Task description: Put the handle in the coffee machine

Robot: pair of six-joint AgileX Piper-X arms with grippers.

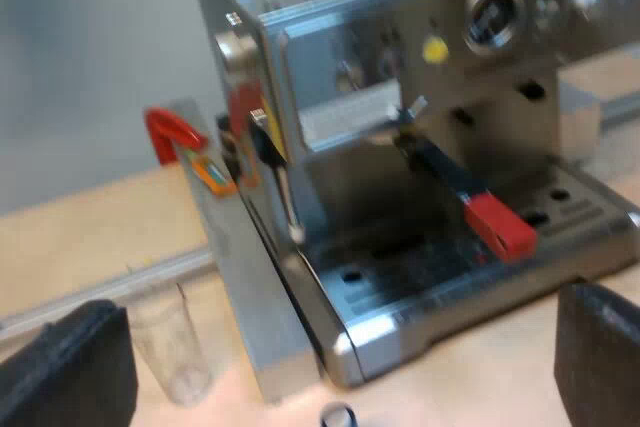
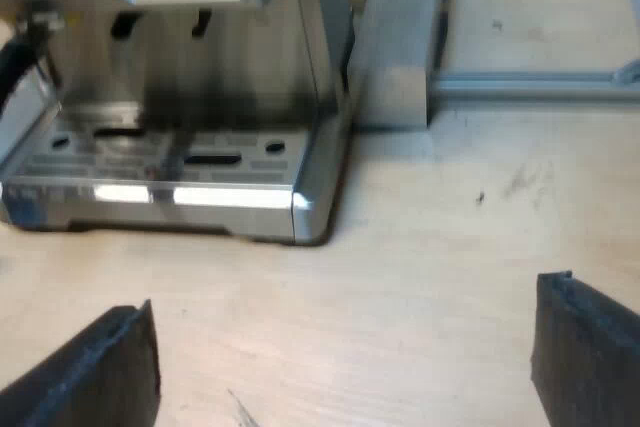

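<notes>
The steel espresso machine [image 1: 400, 147] stands on a wooden table. The metal holder is locked under its front, and its dark handle [image 1: 445, 172] sticks out over the drip tray [image 1: 470, 267], ending in the red tip [image 1: 500, 227]. My left gripper [image 1: 340, 367] is open, well back from the machine, with nothing between its fingers [image 1: 70, 367]. My right gripper [image 2: 345, 362] is open too, over bare table before the drip tray's corner [image 2: 300, 197], holding nothing.
A clear measuring glass [image 1: 175, 342] stands on the table beside the machine's side wall. A red lever [image 1: 170, 132] and an orange tag [image 1: 215, 175] sit at that side. A pressure gauge [image 1: 493, 15] and a yellow button [image 1: 435, 49] mark the front panel.
</notes>
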